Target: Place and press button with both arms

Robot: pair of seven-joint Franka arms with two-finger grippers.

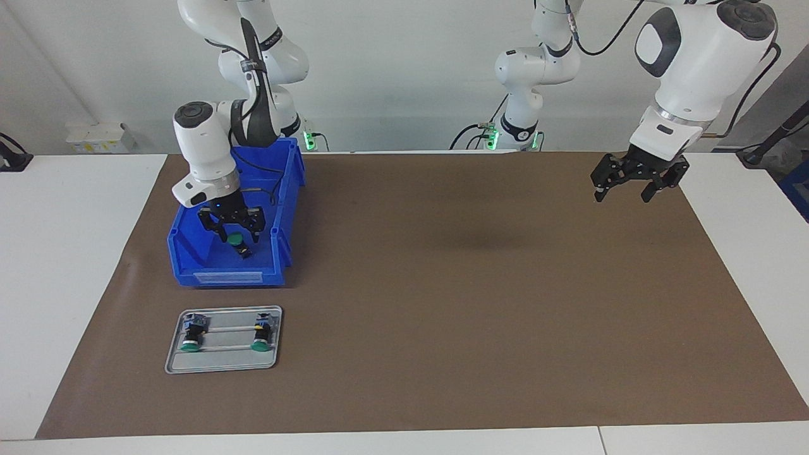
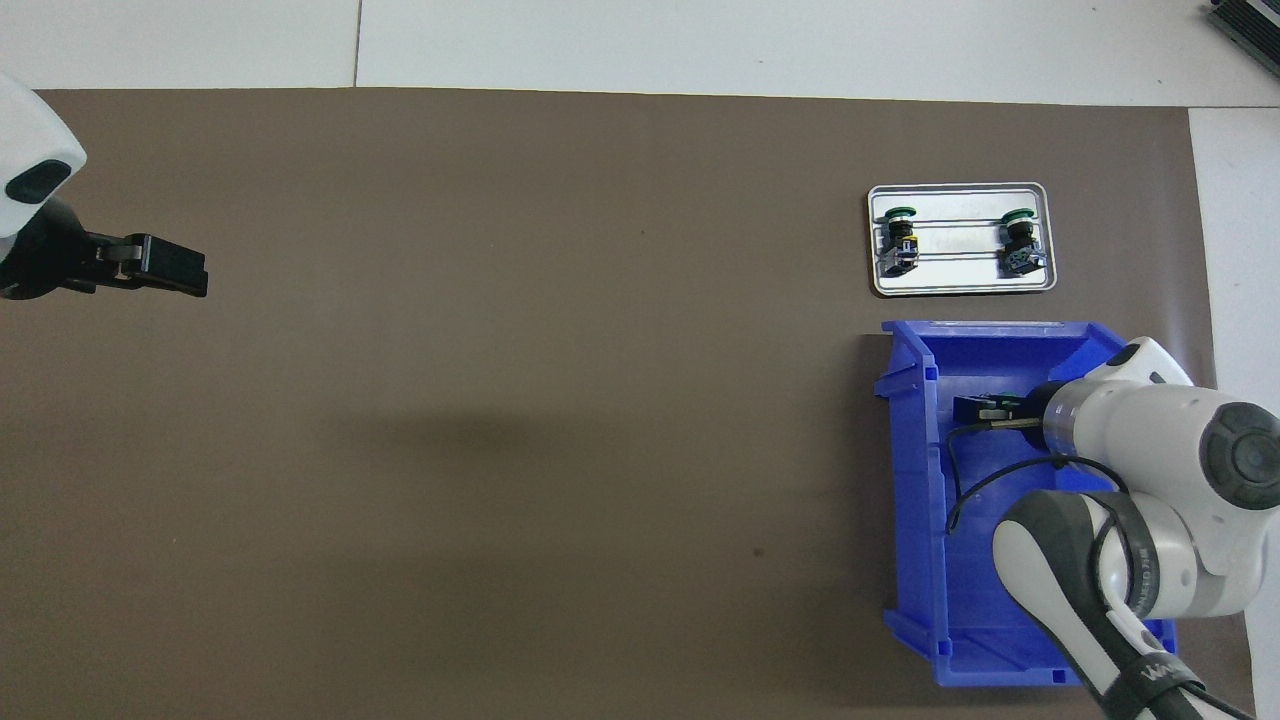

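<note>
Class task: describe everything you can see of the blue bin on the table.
The blue bin looks like moulded plastic: an open-topped box with straight walls, a lower front lip bearing a pale label strip, and ribbed corners. It stands upright on the brown mat at the right arm's end of the table, nearer to the robots than the metal tray. A green-capped button lies inside, tilted. The right gripper reaches down into it, around the button.

One button (image 1: 239,243) lies in the bin (image 1: 189,253); two more rest on the tray (image 1: 221,363), farther from the robots.
</note>
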